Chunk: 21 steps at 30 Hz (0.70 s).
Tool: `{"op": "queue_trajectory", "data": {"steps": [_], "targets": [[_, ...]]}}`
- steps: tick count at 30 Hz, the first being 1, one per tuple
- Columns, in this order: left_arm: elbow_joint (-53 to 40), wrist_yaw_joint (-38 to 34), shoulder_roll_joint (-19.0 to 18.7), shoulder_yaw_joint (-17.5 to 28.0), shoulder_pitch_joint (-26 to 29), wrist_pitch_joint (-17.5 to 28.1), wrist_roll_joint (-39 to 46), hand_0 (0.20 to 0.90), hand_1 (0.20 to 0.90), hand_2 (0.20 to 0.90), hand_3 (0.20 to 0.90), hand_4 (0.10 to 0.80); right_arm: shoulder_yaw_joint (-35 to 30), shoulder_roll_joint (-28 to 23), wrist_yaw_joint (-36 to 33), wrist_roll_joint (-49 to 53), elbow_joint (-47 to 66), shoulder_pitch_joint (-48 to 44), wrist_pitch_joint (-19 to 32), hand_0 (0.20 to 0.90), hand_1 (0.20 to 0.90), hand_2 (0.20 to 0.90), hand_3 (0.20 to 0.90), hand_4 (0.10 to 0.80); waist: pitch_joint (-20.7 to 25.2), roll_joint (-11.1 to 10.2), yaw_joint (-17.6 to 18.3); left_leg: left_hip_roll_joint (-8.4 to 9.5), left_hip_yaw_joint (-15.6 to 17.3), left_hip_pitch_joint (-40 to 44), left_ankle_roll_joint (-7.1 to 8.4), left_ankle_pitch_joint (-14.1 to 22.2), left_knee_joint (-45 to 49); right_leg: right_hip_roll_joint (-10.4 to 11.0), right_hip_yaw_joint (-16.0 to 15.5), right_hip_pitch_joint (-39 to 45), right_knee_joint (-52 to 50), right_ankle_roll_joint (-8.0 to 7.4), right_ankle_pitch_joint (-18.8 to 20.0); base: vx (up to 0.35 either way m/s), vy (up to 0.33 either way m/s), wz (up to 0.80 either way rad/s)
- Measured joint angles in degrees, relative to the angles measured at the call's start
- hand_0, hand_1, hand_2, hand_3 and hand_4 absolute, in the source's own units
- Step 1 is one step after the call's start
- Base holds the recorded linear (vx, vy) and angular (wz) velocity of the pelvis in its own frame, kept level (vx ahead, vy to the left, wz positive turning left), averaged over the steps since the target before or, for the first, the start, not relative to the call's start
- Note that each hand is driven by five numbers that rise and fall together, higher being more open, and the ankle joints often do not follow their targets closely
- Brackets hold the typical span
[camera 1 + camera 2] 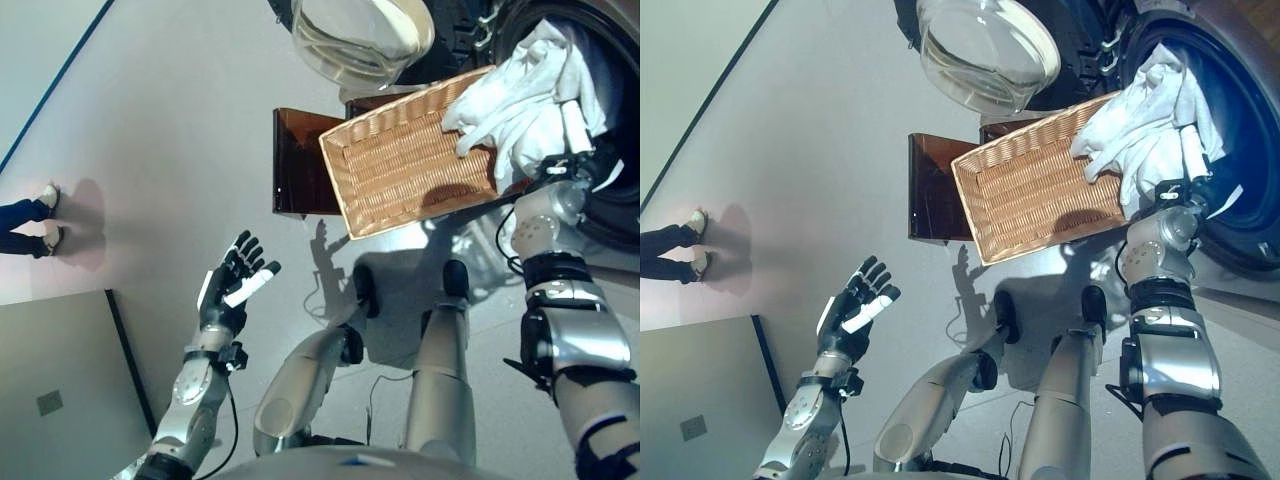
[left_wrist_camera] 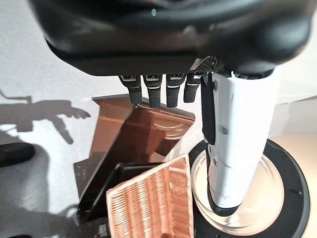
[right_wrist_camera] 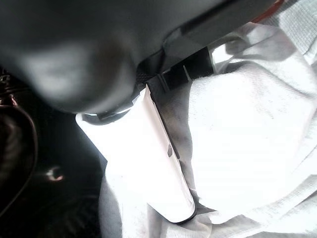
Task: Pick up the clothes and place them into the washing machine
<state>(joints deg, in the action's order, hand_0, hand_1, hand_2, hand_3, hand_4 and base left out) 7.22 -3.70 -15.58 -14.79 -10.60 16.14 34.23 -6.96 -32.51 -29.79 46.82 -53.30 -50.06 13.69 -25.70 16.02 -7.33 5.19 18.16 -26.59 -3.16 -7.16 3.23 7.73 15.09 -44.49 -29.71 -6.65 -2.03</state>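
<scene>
Your right robot hand (image 1: 572, 125) is at the upper right of the frame, pinching the white cloth (image 1: 520, 85) — thumb pressed into it, fabric bunched round the hand in the right wrist view. The cloth hangs at the washer (image 1: 600, 60) opening, part over the drum's rim, part draped on the far end of the basket (image 1: 400, 170). The wicker basket sits tilted at upper centre, resting on a dark brown stand (image 1: 295, 160); rest of the basket is bare. The washer's glass door (image 1: 355, 35) is swung open at top centre. Your left robot hand (image 1: 235, 280) is at lower left, away from everything, fingers spread, holding nothing. A person's legs (image 1: 25, 225) show at the left edge.
</scene>
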Motion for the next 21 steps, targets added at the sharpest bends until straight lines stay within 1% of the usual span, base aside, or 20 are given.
{"op": "queue_trajectory", "data": {"steps": [3,8,12,15,18,21], "targets": [[0.0,0.0,0.0,0.0,-0.3,-0.1,0.0,0.900,0.900,0.900,0.900,0.800,-0.1,0.0,0.0,1.0,-1.0,-0.9,0.0,0.200,0.200,0.200,0.200,0.300,0.0,0.0,0.0,-0.07,0.0,0.0,0.01,0.0,-0.2,-0.1,-0.1,-0.1,-0.1,0.06,0.0,0.011,-0.027,0.00],[0.0,0.0,0.0,-0.1,-0.3,-0.6,0.0,0.900,0.900,0.900,0.900,0.800,-1.9,-0.5,-0.3,4.7,-6.3,-5.7,0.2,0.200,0.200,0.200,0.200,0.300,0.4,0.6,-0.2,-0.07,-0.5,-0.1,0.04,0.0,-0.3,0.0,-0.4,-0.2,-0.6,0.26,-0.6,0.028,-0.017,0.04],[0.0,-0.3,-0.2,-0.7,-0.2,-0.7,0.0,0.900,0.900,0.900,0.900,0.800,-3.2,-1.5,-0.6,7.2,-6.5,-7.7,1.0,0.200,0.200,0.200,0.200,0.300,0.5,0.7,-0.9,0.12,-0.6,-0.4,0.06,0.0,-0.3,0.0,-0.4,-1.2,-1.9,0.49,-1.4,0.037,-0.019,0.05],[-0.1,-0.9,-0.2,-3.6,0.0,-0.7,0.0,0.900,0.900,0.900,0.900,0.800,-4.1,-4.5,-2.0,9.1,-8.7,-10.9,1.5,0.200,0.200,0.200,0.200,0.300,1.3,1.7,-1.6,0.63,-1.1,-1.0,0.20,-0.2,-0.4,0.5,-0.7,-2.1,-3.3,0.28,-2.4,0.033,-0.019,0.14],[-0.1,-1.2,-0.2,-4.1,0.0,-0.7,0.0,0.900,0.900,0.900,0.900,0.800,-3.8,-6.6,-2.8,9.5,-9.6,-12.5,1.5,0.200,0.200,0.200,0.200,0.300,1.5,2.0,-1.6,0.71,-1.5,-0.9,0.20,-0.2,-0.4,0.8,-1.3,-2.1,-3.9,0.35,-3.0,0.045,-0.019,0.13],[-0.1,-1.3,-0.2,-4.1,0.1,-0.7,0.0,0.900,0.900,0.900,0.900,0.800,-3.8,-9.5,-3.4,10.3,-11.9,-16.1,1.4,0.200,0.200,0.200,0.200,0.300,1.8,2.4,-1.6,0.70,-2.0,-0.9,0.19,-0.2,-0.6,0.9,-1.7,-2.2,-4.2,0.44,-3.5,0.038,-0.007,0.06]]}}
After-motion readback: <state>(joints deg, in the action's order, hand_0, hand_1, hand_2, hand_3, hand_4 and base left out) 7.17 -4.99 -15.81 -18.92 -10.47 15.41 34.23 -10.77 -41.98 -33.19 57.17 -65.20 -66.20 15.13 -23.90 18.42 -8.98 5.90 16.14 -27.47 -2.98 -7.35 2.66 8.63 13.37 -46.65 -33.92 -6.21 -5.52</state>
